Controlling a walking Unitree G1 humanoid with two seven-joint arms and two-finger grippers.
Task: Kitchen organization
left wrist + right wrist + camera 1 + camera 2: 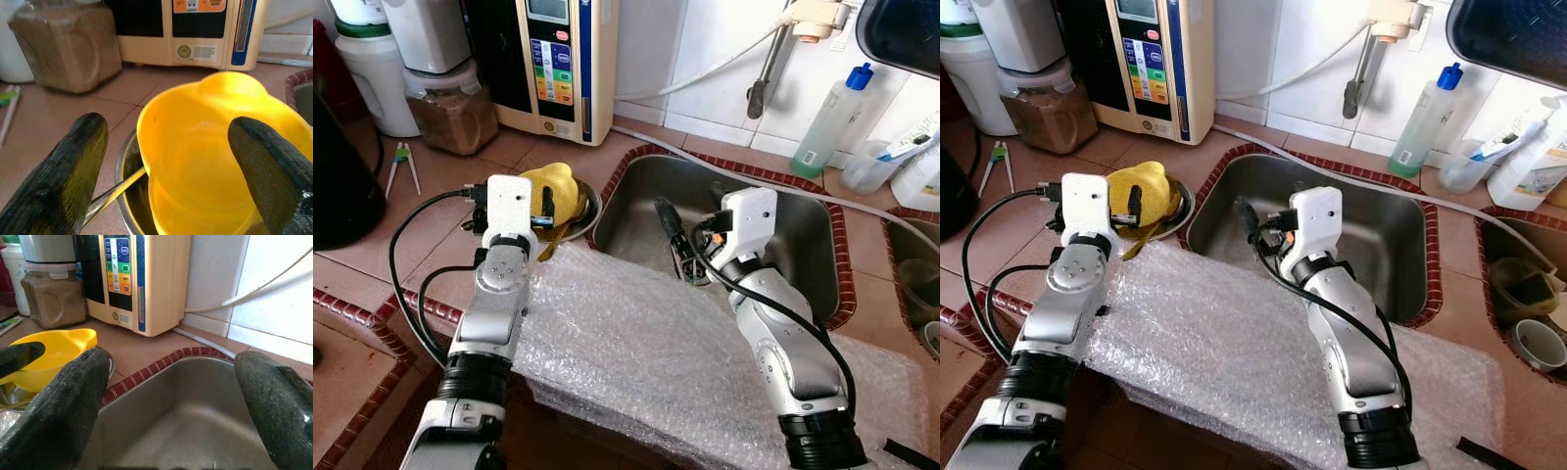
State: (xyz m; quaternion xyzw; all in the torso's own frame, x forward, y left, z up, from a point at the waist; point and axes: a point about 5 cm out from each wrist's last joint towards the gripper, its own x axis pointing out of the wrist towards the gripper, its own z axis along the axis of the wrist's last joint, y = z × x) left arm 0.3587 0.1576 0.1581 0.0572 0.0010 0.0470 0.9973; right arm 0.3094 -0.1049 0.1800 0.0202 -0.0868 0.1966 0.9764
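Note:
A yellow plastic bowl with a pouring lip sits tilted inside a small steel bowl on the tiled counter, just left of the sink. My left gripper is open at the yellow bowl, with one finger on each side of its near rim and not clamped on it. A thin metal handle lies in the steel bowl under the yellow one. My right gripper hangs open over the left part of the sink basin, holding nothing.
Bubble wrap covers the counter's front edge under both arms. At the back stand a cream water machine, a jar of brown powder and white appliances. A blue-capped bottle stands behind the sink. Green-tipped tongs lie to the left.

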